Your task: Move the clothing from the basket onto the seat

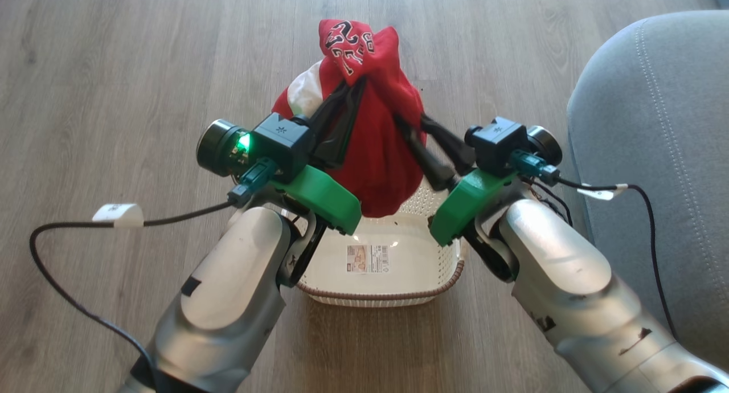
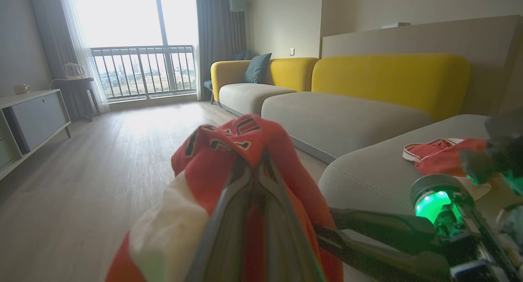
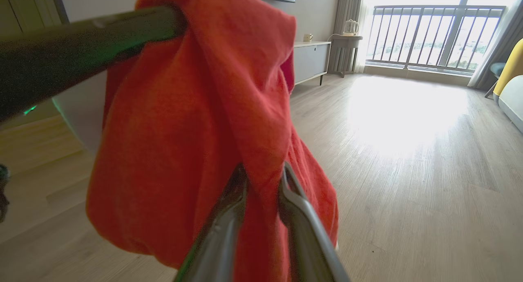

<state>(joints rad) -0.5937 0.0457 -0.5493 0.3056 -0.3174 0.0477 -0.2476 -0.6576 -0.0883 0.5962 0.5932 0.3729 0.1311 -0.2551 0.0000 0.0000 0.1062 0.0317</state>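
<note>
Both forearms angle inward. Left gripper [image 1: 354,88] pinches the red garment [image 1: 376,159], fingers together; right gripper is closing around it, fingers still apart.

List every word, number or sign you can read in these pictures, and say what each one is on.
None reads clearly.
On the clothing: black, white-edged lettering, crumpled and turned, not legible.
On the label sticker inside the basket: print too small to read.
On the white cable tag: marks too small to read.
</note>
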